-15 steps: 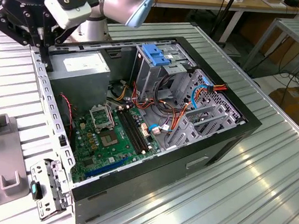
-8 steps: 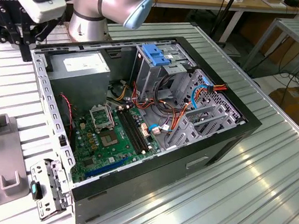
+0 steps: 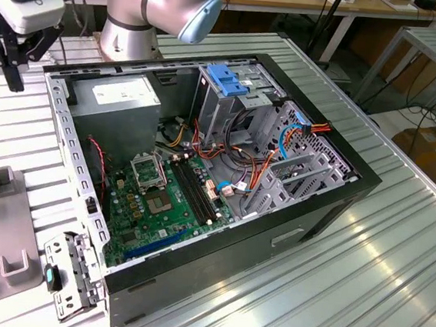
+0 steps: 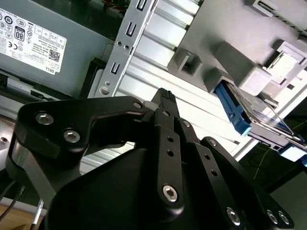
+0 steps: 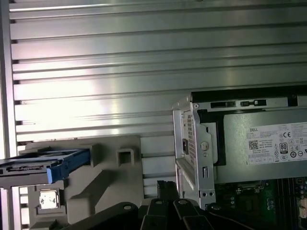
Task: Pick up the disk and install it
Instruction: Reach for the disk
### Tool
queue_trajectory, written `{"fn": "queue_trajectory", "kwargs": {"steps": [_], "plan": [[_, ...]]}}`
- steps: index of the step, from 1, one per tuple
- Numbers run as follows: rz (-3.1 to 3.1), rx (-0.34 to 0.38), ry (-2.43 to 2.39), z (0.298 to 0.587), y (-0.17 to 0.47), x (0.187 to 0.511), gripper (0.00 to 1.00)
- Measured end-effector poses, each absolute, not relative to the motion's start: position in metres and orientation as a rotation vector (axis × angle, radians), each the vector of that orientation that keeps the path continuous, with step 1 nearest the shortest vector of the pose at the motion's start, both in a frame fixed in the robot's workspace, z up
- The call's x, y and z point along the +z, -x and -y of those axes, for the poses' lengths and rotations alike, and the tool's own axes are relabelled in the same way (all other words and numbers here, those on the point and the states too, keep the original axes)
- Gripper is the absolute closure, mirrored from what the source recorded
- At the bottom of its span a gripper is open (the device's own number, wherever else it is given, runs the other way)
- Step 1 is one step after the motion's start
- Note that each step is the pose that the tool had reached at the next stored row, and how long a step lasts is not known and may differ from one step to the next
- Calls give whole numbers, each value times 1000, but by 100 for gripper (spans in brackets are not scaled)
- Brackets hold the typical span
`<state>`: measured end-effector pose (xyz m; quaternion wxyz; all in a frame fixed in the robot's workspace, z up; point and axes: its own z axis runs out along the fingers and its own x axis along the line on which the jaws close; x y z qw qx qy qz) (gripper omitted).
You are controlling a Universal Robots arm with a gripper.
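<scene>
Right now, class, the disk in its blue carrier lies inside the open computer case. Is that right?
No. The disk in its blue carrier does not lie inside the open computer case. It lies outside it, on the grey holder that stands on the ribbed table, as the first wrist view shows.

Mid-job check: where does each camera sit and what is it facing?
Exterior view: off the arm, raised, looking down into the open computer case on the ribbed table; arm and gripper show.
First wrist view: on the wrist, facing the table, disk and power supply; gripper shows.
Second wrist view: on the wrist, looking past the gripper toward the disk.
Shared: both wrist views show disk, power supply and gripper.
</scene>
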<state>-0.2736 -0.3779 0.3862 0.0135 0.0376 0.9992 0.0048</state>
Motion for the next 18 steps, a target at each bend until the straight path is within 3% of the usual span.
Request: {"fn": "queue_trajectory", "kwargs": {"steps": [18], "plan": [[-3113, 15, -117, 376, 313, 385, 89]]}}
